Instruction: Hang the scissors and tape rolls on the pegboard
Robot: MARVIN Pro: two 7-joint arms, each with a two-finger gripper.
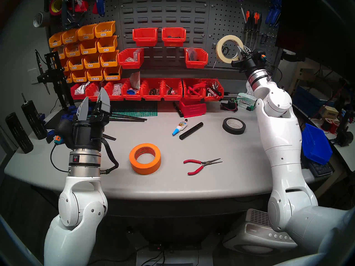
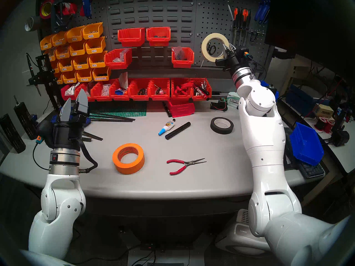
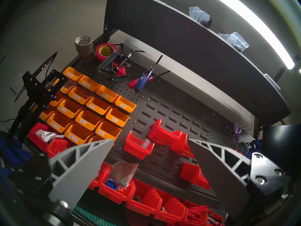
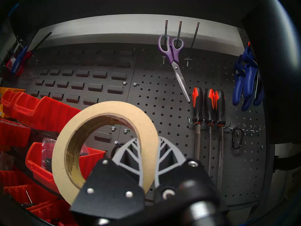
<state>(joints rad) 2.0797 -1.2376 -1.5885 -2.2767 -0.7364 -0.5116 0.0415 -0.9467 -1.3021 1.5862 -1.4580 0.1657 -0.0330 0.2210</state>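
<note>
Cream masking tape ring (image 4: pixel 104 144) pinched edgewise in the right gripper (image 4: pixel 148 157), raised before the pegboard (image 4: pixel 162 106).

Both fingers clamp the ring's thin wall, its flat matte face toward the perforated dark metal panel and its open centre facing a hook there, where small black loop handles, probably the scissors (image 1: pixel 225 49), show through; the hook's exact distance cannot be judged; well below the pegboard, the thick glossy orange roll (image 1: pixel 145 158) lies flat on the grey bench, nearer the left gripper (image 1: pixel 94 106), which hovers spread and empty.
</note>
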